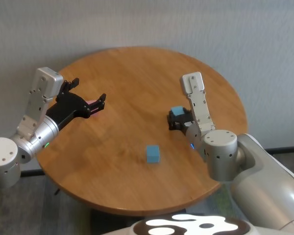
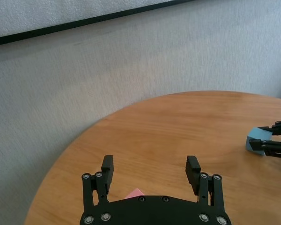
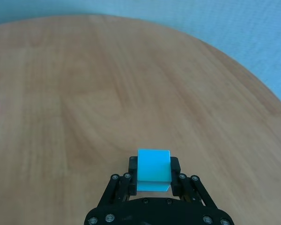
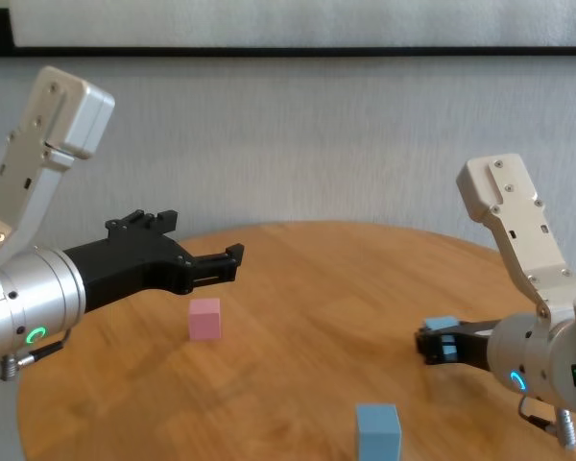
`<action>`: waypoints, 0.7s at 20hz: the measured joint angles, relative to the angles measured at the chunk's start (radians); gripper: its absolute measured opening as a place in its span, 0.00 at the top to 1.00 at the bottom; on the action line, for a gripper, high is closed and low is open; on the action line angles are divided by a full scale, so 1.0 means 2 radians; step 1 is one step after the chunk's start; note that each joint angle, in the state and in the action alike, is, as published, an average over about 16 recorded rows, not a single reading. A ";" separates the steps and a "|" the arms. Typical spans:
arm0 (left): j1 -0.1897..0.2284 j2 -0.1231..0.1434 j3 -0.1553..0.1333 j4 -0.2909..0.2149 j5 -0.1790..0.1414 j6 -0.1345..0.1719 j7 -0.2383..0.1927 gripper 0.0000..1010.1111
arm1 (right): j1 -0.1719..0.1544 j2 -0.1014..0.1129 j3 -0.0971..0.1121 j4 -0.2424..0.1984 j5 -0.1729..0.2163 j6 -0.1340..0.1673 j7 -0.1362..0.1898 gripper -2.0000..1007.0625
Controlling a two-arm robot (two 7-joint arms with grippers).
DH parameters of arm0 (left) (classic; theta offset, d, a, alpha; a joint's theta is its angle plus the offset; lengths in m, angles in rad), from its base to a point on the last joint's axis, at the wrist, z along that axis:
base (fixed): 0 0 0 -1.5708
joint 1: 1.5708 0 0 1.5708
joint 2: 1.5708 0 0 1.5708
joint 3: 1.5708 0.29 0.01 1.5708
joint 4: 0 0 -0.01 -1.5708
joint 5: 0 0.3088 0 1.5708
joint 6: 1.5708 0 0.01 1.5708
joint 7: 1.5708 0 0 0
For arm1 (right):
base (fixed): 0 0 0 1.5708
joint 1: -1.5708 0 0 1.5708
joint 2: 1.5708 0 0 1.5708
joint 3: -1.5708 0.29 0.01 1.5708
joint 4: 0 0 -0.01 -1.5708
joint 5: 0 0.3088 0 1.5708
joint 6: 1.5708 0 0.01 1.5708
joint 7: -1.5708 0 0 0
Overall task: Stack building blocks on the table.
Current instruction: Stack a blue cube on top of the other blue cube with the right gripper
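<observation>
Near blue block: sits free on the table, nearest you of the three, well apart from both grippers. You use it as the landmark below.
Right gripper: behind and to the right of the near block, clamped on the second blue block. Whether that block is lifted or on the wood, you cannot tell.
Left gripper: behind and far to the left of the near block, jaws spread wide, holding nothing, hovering above the pink block.
Pink block: on the table, far left of the near block, under the left gripper.
Risk, grip: you appear to hold the blue block out at the fingertips, so it could twist or slip on the way.
Risk, placement: an off-centre landing could knock the near block aside or leave the stack tilted.
Risk, arms: a pink pick at the same time could crowd the two arms.
Count: blue blocks two, pink one, grippers two, table one.
</observation>
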 joint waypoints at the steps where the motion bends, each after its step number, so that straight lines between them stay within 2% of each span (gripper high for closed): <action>1: 0.000 0.000 0.000 0.000 0.000 0.000 0.000 0.01 | -0.001 0.004 -0.001 -0.004 0.001 -0.002 0.010 0.64; 5: 0.000 0.000 0.000 0.000 0.000 0.000 0.000 0.01 | -0.004 0.027 -0.006 -0.020 0.004 -0.016 0.060 0.64; 14: 0.000 0.000 0.000 0.000 0.000 0.000 0.000 0.01 | -0.005 0.092 -0.020 -0.062 0.020 -0.053 0.209 0.64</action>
